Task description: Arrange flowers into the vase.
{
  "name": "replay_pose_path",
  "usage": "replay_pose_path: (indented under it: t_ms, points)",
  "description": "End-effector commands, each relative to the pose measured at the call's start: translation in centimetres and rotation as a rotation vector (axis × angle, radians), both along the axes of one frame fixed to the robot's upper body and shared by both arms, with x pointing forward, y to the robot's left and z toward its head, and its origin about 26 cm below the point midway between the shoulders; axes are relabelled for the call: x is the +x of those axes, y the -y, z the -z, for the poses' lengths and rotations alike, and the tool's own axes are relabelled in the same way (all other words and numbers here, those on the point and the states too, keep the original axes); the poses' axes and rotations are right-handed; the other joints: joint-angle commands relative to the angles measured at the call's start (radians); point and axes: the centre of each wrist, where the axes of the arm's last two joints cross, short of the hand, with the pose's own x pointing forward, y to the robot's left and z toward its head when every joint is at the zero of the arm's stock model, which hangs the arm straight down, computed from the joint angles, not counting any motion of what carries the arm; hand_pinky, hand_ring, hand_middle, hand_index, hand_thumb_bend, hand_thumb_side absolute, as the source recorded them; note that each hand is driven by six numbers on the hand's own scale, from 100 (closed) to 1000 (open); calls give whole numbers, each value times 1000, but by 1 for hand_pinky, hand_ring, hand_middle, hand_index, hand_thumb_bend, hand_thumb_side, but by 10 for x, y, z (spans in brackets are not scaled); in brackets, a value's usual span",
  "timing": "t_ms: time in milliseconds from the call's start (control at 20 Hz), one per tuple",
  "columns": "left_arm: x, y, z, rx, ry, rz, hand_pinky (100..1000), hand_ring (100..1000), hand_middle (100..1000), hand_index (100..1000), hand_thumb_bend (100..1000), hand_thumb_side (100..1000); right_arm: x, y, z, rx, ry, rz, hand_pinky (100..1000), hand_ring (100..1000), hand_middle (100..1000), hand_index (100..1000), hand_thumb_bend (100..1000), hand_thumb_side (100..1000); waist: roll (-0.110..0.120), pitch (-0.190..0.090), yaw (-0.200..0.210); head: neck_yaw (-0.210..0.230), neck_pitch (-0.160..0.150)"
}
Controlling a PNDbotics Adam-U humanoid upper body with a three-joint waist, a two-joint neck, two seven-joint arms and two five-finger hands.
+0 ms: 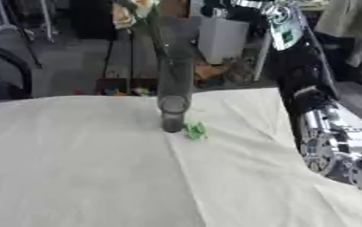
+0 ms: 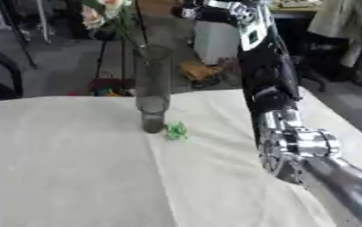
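A tall clear glass vase (image 2: 152, 84) stands upright on the white tablecloth (image 1: 83, 168), near the table's far edge. A green stem rises out of it, with pale pink and cream flower heads (image 2: 99, 12) up at the top left. On the cloth just right of the vase's base lies a small green leaf piece (image 2: 176, 131). My right arm (image 2: 293, 142) comes in from the lower right and reaches steeply upward. Its hand (image 2: 211, 9) is at the top edge, above and to the right of the vase mouth, too blurred to read. My left hand does not show.
The table's far edge (image 1: 99, 98) runs just behind the vase. Beyond it are a white box (image 1: 221, 37), metal stand legs (image 1: 29, 40) and floor clutter. My right forearm and its silver joints (image 1: 332, 146) cover the table's right side.
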Motion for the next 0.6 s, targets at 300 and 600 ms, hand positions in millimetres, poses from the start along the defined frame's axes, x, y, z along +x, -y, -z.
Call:
replay_pose_path:
  t_ms: [300,600]
  points:
    - [0,-11,-8,30,22,-23,584,687,739,822,771,853,-18,39,8,36,170,-6,903,953,945,1000,439,863,3,-8,-45,28,-4]
    - [1,-12,-9,32,26,-27,583,688,740,821,767,855,-31,54,23,118,281,-75,733,866,878,983,368,811,10,4,-78,50,-1]
